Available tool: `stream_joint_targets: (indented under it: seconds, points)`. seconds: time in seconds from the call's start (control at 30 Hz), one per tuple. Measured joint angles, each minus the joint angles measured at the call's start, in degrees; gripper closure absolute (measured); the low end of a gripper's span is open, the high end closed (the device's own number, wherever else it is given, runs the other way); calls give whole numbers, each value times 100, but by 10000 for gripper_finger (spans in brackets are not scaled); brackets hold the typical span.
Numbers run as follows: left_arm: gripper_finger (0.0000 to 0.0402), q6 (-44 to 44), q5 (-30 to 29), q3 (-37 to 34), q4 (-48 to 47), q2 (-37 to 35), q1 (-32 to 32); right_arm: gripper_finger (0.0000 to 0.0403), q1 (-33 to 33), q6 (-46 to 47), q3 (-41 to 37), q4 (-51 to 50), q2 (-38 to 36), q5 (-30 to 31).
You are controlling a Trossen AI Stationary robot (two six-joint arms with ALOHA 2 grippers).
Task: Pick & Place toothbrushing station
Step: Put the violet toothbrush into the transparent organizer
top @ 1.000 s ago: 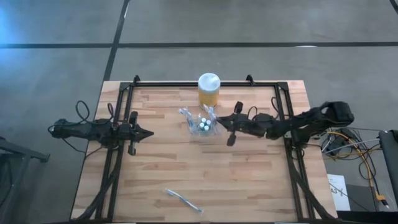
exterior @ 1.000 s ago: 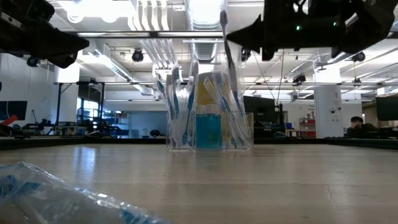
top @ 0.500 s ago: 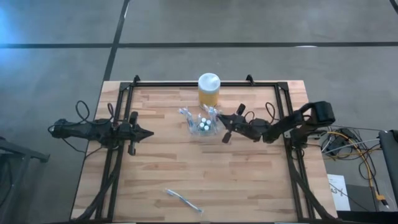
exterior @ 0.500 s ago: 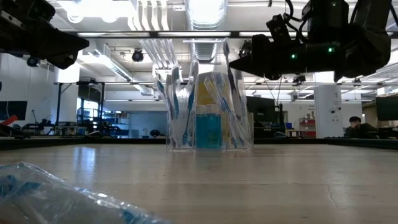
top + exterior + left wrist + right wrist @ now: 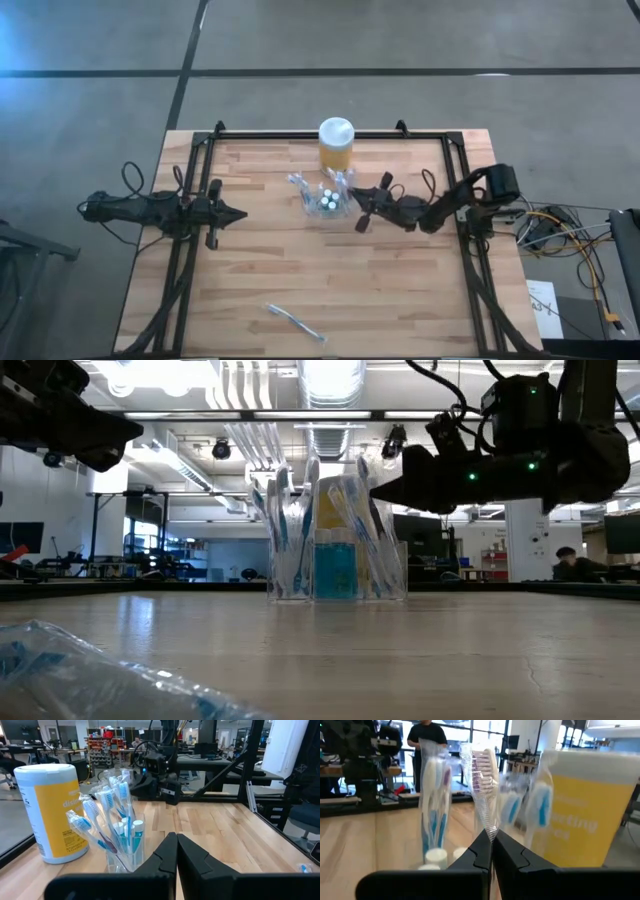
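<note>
The yellow jar point(image 5: 51, 810) carries white lettering on its label; in the left wrist view only "dis" can be read before the wrapped brushes hide the rest, and in the right wrist view the writing is blurred but "ecting" can be made out.

The right claw point(image 5: 354, 191) has its two fingers pressed together, pinching the clear wrapper of a pink-bristled toothbrush point(image 5: 482, 780) that stands upright just above the fingertips. This claw sits right beside the clear holder point(image 5: 326, 201), on the holder's right side in the high view, tip pointing toward it. The left claw point(image 5: 240, 213) is pressed together as well, holds nothing, and hangs over the left part of the tabletop point(image 5: 400, 280), well apart from the holder, tip pointing toward the middle.

The holder stands upright near the middle of the tabletop, just in front of the yellow jar. Its blue-and-white toothbrushes point(image 5: 107, 815) stand on end with bristles up, long axes near vertical and fanning outward at a slight tilt. Small white-capped round pieces point(image 5: 327, 198) sit in the holder among them. One more wrapped toothbrush point(image 5: 296, 322) lies flat near the front edge of the tabletop, its long axis running diagonally, well apart from everything else
</note>
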Motion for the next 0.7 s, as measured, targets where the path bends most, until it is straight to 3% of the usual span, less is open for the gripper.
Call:
stream_joint_targets:
  seconds: [0.3,0.7]
  points:
    - [394,0,0,-2,4,0,-2,395,237,164,-189,37,141,291]
    - [394,27,0,-4,7,-1,-2,394,305,623,-276,-233,139,223]
